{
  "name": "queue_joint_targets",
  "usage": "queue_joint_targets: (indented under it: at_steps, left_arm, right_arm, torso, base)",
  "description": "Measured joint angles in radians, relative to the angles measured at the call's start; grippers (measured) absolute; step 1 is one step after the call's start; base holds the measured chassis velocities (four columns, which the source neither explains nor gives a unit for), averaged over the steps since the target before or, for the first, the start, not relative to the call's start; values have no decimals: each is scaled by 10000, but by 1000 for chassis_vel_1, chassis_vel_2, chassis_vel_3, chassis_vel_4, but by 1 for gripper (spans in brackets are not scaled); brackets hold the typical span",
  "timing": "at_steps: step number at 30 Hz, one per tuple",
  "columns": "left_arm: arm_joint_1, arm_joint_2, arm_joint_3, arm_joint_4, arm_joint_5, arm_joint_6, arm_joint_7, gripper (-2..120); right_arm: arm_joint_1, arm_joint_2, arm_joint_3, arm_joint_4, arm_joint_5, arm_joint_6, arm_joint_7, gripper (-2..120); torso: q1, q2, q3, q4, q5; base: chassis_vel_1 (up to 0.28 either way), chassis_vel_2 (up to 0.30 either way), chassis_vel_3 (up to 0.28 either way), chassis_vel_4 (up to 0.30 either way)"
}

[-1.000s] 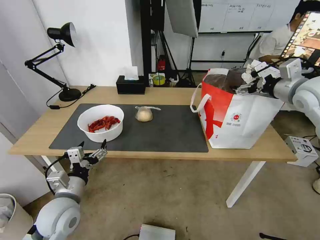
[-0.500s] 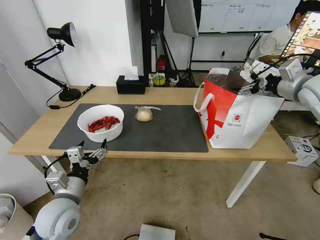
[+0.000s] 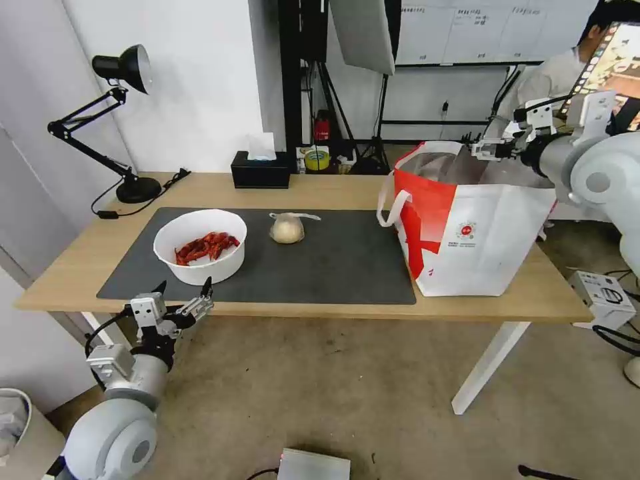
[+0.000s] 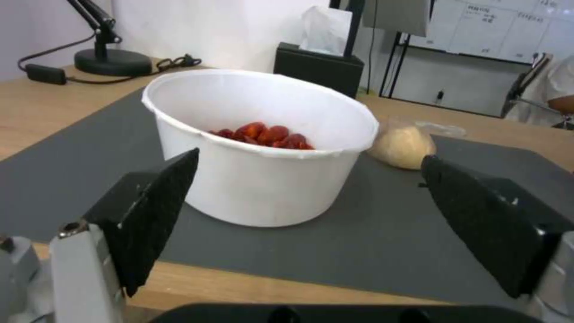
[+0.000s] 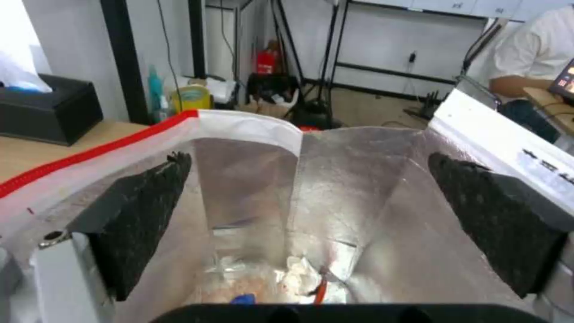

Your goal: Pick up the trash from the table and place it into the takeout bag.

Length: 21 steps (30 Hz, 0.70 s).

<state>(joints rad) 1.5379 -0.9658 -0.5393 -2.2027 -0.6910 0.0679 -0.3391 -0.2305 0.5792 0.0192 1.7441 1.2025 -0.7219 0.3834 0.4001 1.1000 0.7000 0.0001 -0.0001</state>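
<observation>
The takeout bag (image 3: 467,227) stands at the right of the frame on the worktop (image 3: 347,190), its mouth open. In the right wrist view scraps and a crumpled white tissue (image 5: 299,273) are seen lying on its foil floor. A second ago the right tool (image 3: 490,143) was set low at the bag's rim with something white between its fingers; now it is raised above the far rim, in the upper right of the frame, and its fingers are spread wide with nothing between them. From this it is judged that one piece of trash has been dropped in and that this delivery is finished.

Two pieces are left on the dark mat: the white bowl of crayfish shells (image 3: 200,245) at centre left, and the knotted clear bag (image 3: 288,228) just to its right, apart from it. The left tool (image 3: 183,303) is held above the worktop's height, just in front of its near edge at lower left, unmoved, spread wide and empty, facing the bowl.
</observation>
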Motion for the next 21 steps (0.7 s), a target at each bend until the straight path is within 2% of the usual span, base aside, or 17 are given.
queue_joint_targets:
  at_steps: [5, 8, 11, 12, 15, 20, 21]
  left_arm:
    - [11, -8, -10, -4, -3, 0, 12, 100]
    - [12, -20, -14, -4, -4, -6, 17, 100]
    - [10, -35, -15, -3, -5, -13, 21, 100]
    - [10, -35, -15, -3, -5, -13, 21, 100]
    - [-16, -31, -20, -4, -7, -14, 24, 100]
    - [-12, -44, -49, -21, -13, -17, 24, 100]
    - [-1, -60, -77, -24, -15, -19, 24, 100]
  right_arm:
    - [-361, 92, 359, 268, 120, 32, 167, 100]
    - [-658, 160, 568, 487, 299, 356, 229, 100]
    - [-1680, 265, 1087, 1138, 323, 2083, -307, 100]
    - [-1680, 265, 1087, 1138, 323, 2083, -307, 100]
    - [-2767, 262, 1407, 1801, -284, 3691, -1112, 100]
    - [-4049, 347, 1882, 2424, -695, 4589, -1499, 100]
    - [-4835, 399, 2112, 2799, -909, 5008, -1711, 100]
  torso:
    - [1, 0, 0, -2, 1]
    - [0, 0, 0, -2, 2]
    - [0, 0, 0, 0, 1]
    - [0, 0, 0, 0, 1]
    - [0, 0, -1, 0, -1]
    - [0, 0, -1, 0, 0]
    - [-1, 0, 0, -3, 4]
  base:
    - [0, 0, 0, 0]
    - [0, 0, 0, 0]
    - [0, 0, 0, 0]
    - [0, 0, 0, 0]
    - [0, 0, 0, 0]
    - [0, 0, 0, 0]
    - [0, 0, 0, 0]
